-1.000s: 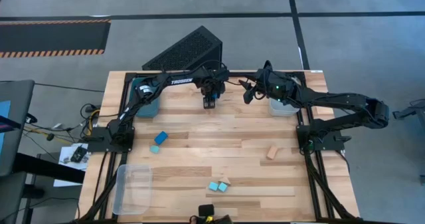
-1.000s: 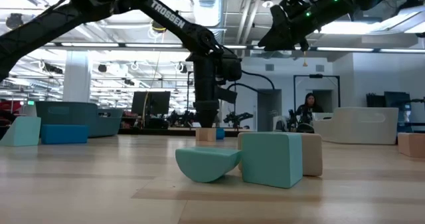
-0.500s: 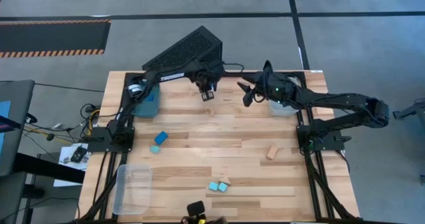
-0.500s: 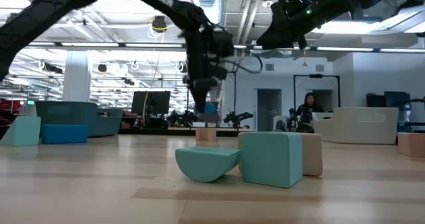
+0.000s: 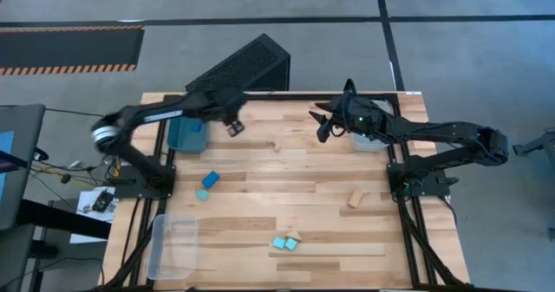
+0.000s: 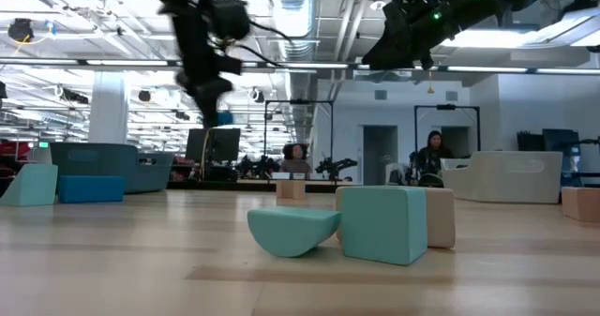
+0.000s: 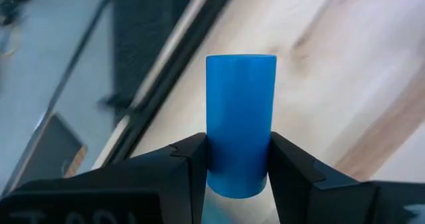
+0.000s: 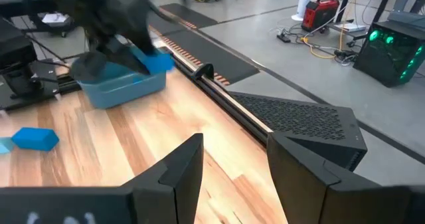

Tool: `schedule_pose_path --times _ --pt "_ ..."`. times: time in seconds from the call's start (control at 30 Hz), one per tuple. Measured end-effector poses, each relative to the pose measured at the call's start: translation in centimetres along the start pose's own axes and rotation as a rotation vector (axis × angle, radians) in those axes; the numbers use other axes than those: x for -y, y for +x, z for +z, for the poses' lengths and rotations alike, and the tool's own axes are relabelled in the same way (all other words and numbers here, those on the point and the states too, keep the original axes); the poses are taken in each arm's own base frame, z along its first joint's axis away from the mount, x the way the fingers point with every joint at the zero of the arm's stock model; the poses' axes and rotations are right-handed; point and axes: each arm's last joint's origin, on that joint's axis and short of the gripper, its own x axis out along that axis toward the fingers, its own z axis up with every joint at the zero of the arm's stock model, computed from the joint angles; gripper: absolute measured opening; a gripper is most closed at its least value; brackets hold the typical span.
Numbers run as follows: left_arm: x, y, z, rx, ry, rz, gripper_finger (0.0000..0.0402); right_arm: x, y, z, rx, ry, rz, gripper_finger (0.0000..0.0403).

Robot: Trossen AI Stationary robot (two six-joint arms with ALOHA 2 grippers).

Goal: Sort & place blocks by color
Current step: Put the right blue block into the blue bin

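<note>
My left gripper point(image 5: 234, 128) is shut on a deep blue cylinder block point(image 7: 240, 121), up in the air just right of the teal bin point(image 5: 188, 134); it also shows blurred in the low view point(image 6: 214, 91). My right gripper point(image 5: 319, 124) hangs open and empty above the table's far middle, by a clear bin point(image 5: 369, 141). On the table lie a blue block point(image 5: 210, 179), a turquoise block point(image 5: 202, 194), two turquoise blocks point(image 5: 284, 243) beside a tan one point(image 5: 295, 236), a tan block point(image 5: 355, 197) and a small tan block point(image 5: 276, 145). My left gripper pinches the blue cylinder's round side near its upper end between its two fingers point(image 7: 192, 164), one on each side. The cylinder sticks out past the fingertips along the fingers. It is lifted clear of the table.
A second clear bin point(image 5: 173, 244) stands at the near left corner. A black perforated box point(image 5: 247, 65) stands behind the far edge. In the low view, the turquoise blocks point(image 6: 380, 224) stand close in front, and people show in the room beyond.
My left gripper has risen from the table's far middle with the blue cylinder and swung toward the left edge, to beside the teal bin. The small tan block it stood next to has stayed in place. My right arm has kept still.
</note>
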Motion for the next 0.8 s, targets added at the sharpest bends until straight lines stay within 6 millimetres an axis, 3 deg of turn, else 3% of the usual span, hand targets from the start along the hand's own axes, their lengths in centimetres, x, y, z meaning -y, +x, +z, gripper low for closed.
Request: schedule_pose_path --times 0.13,0.27,0.5,0.8 --pt "-1.4 -2.6 -3.4 0.054 -0.13 0.058 0.01 0.0 0.0 0.2 0.023 0.021 0.002 0.0191" --pt "-2.4 -3.9 -6.4 0.097 -0.278 0.105 0.0103 -0.2 0.0 0.2 0.025 0.023 0.007 0.0191" --pt "-2.4 -2.1 -10.4 0.035 -0.433 0.142 0.0104 -0.2 0.0 0.3 0.03 0.028 0.011 0.0191" --pt "-2.3 -0.1 -11.3 -0.059 -0.491 0.171 0.0111 -0.7 -0.2 0.3 0.03 0.025 0.031 0.0191"
